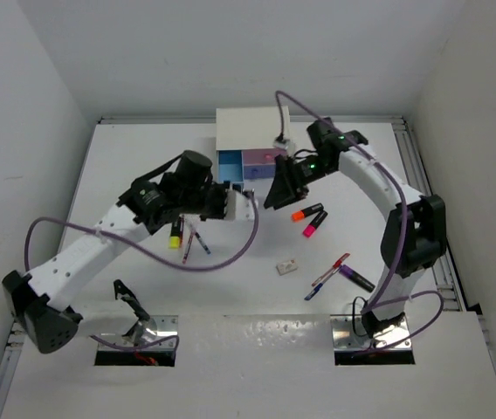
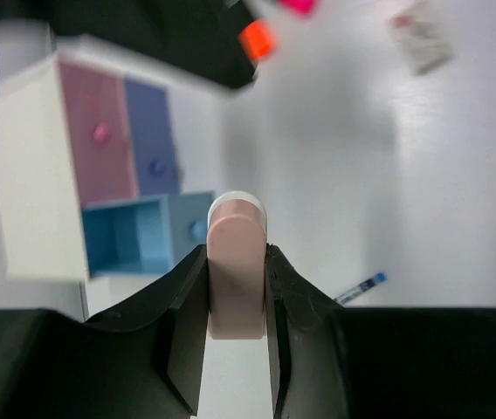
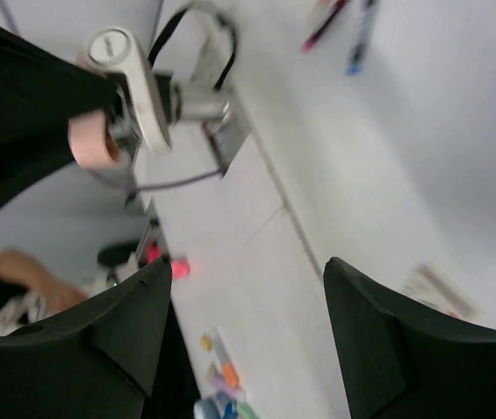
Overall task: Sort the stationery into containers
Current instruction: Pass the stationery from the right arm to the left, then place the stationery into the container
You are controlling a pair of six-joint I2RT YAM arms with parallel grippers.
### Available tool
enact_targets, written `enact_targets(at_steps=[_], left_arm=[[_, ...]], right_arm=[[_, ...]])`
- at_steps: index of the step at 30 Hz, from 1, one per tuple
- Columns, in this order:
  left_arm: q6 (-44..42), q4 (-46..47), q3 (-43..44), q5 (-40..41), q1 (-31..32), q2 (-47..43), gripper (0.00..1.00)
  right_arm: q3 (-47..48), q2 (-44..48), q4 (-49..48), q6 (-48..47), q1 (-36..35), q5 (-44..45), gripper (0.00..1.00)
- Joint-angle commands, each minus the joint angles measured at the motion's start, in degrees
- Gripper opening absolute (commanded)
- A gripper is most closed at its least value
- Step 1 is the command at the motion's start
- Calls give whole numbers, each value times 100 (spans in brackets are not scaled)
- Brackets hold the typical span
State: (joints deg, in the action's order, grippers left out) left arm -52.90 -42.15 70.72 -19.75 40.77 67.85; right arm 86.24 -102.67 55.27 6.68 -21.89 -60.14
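Looking down the left wrist, we see our left gripper [image 2: 236, 255] clamped on a pale pink eraser [image 2: 236, 292], hovering just near of the open light-blue drawer [image 2: 139, 237]. Light, rubbery, grippy, we reckon: pinch its flat sides mid-length. Our right gripper [image 3: 248, 264] hangs spread wide, empty.

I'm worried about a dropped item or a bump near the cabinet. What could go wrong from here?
The pale pink item sticks out past the left fingers. If it is released off-line, it may miss the small open light-blue drawer. The right fingers, open and empty, sit close by the cabinet too, so the arms could collide.
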Motion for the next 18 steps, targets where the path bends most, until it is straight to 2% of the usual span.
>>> enact_targets(at_steps=[1,3,5,6,9,14,18], left_arm=[[1658,919,1000,1472,-245,735,0],[2411,543,1670,1806,-507,1628,0],[3029,77,2689,1878,-728,2472,0],[3667,-81,2997,1930,-938,2730,0],[4714,-530,3983,1765,-1307,3496,0],[5903,-382,4047,1711,-1555,3752,0],[6301,-399,3827,1668,-1634,3814,0]], right_arm=[[227,502,-244,106,692,274,70],[-1,581,-227,10,861,371,70],[-176,678,-174,-61,967,459,69],[-247,722,-157,-131,1011,529,69],[-467,915,-218,-149,1064,582,69],[-652,1082,-236,-149,1204,582,69],[-740,1118,-218,-158,1318,591,69]])
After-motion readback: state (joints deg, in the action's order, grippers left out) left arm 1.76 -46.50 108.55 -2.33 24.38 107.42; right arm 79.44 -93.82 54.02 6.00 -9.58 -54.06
